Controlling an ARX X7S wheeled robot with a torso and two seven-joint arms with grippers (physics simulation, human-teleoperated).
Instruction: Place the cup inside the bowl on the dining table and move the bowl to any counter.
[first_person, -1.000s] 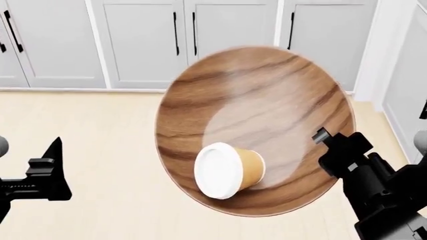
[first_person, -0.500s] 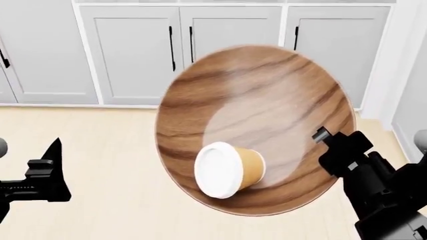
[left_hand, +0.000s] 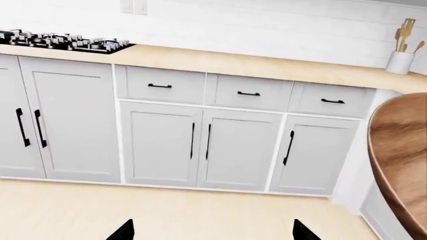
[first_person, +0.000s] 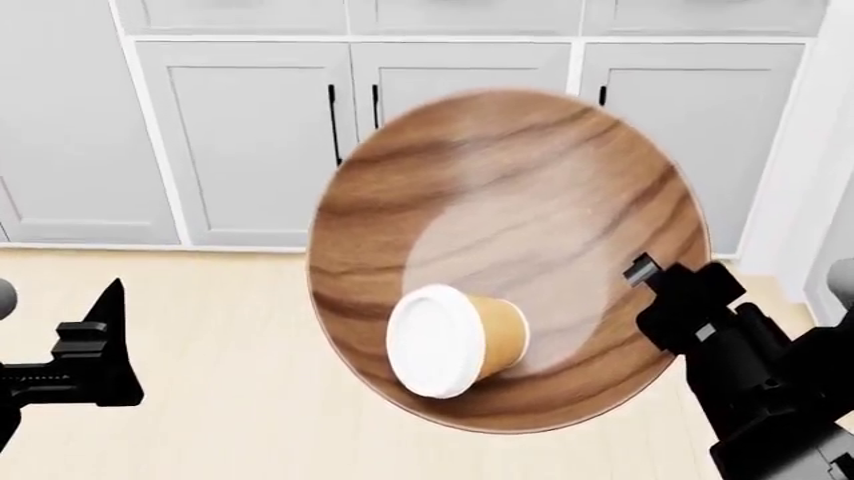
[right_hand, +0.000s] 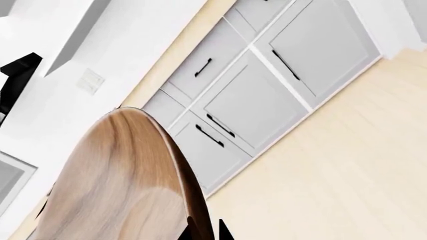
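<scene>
1. The right gripper (first_person: 650, 285) was clamped on the right rim of the bowl (first_person: 534, 200), holding it in the air and tilted toward the head camera, above the pale floor (first_person: 240, 400).
2. The cup (first_person: 454, 342) lay on its side inside the bowl, near the low edge, white lid facing the camera.
3. The left gripper (left_hand: 210, 231) held nothing, its jaws spread wide.
4. Far ahead ran the counter (left_hand: 267, 65) over grey cabinets (left_hand: 200, 145), with a stovetop (left_hand: 63, 42) at far left.

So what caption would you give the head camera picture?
Right gripper carries the wooden bowl, cup on its side inside, toward grey cabinets.
</scene>
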